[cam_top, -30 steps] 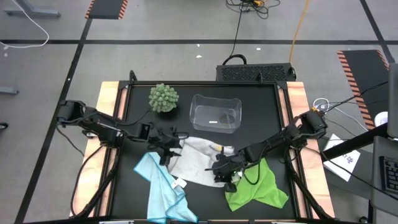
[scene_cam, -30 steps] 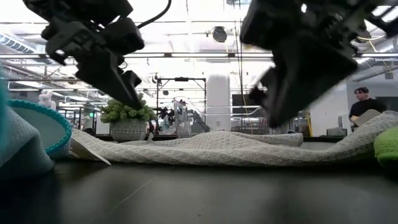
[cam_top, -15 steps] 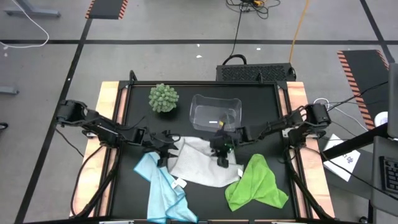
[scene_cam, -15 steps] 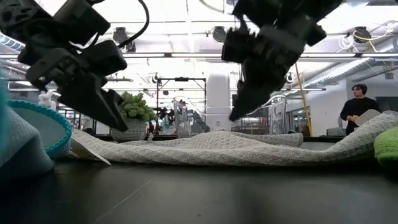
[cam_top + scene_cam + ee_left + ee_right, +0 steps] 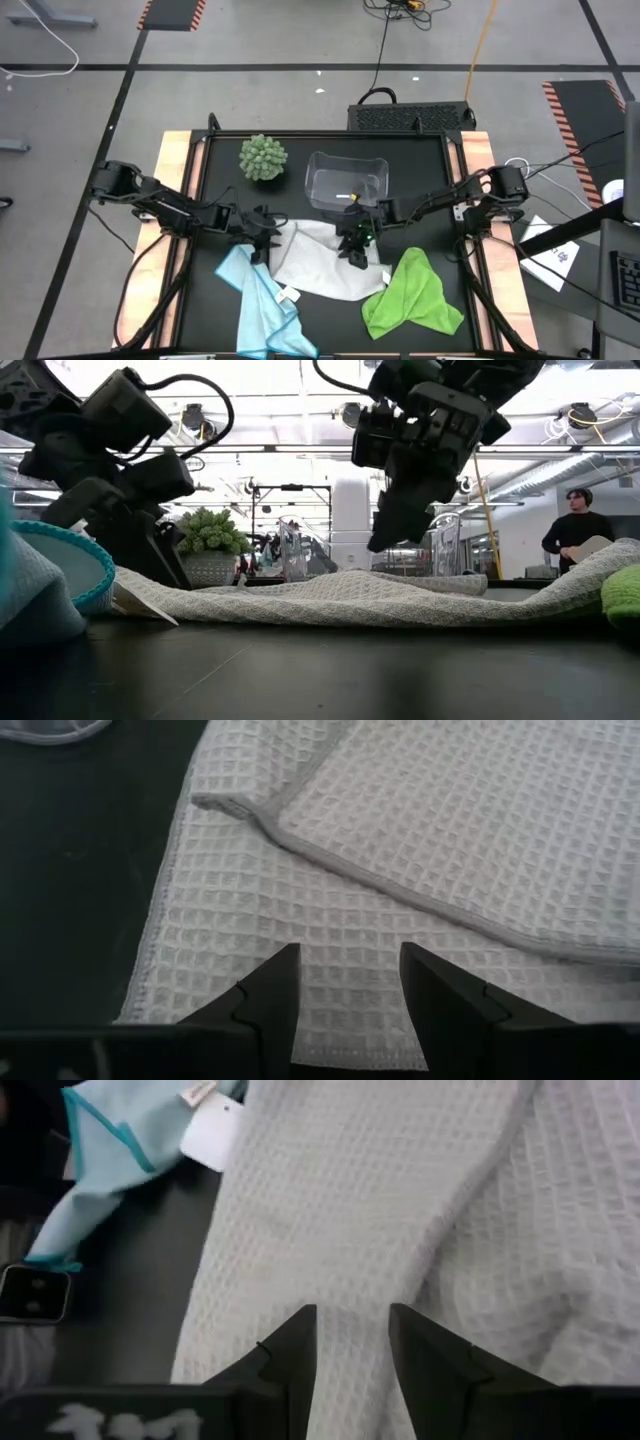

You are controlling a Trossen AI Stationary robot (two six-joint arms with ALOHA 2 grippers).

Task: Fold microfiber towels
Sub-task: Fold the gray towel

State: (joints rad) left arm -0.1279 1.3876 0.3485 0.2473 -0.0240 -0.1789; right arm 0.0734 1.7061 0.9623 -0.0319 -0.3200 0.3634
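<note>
A white waffle towel (image 5: 320, 265) lies crumpled in the middle of the table, one layer folded over another (image 5: 400, 840). A light blue towel (image 5: 262, 300) with a white tag (image 5: 212, 1135) lies to its near left. A lime green towel (image 5: 415, 295) lies to its near right. My left gripper (image 5: 345, 990) is open and low at the white towel's left edge (image 5: 160, 565). My right gripper (image 5: 350, 1350) is open and hangs above the towel's right part (image 5: 385, 535), clear of it. My left gripper's open fingers (image 5: 270, 995) slant down from the table's left over the white towel's left corner (image 5: 200, 990). I cannot tell whether they touch the cloth.
A clear plastic bin (image 5: 347, 183) stands just beyond the white towel. A round green spiky plant (image 5: 263, 157) sits at the far left. Bare black tabletop (image 5: 330, 325) lies along the near edge between the blue and green towels. A person (image 5: 575, 530) stands in the room behind.
My left gripper has sunk toward the white towel's left edge. My right gripper has swung from beside the green towel toward the table's far edge and left, and now hangs over the white towel. The white and blue towels lie as before.
</note>
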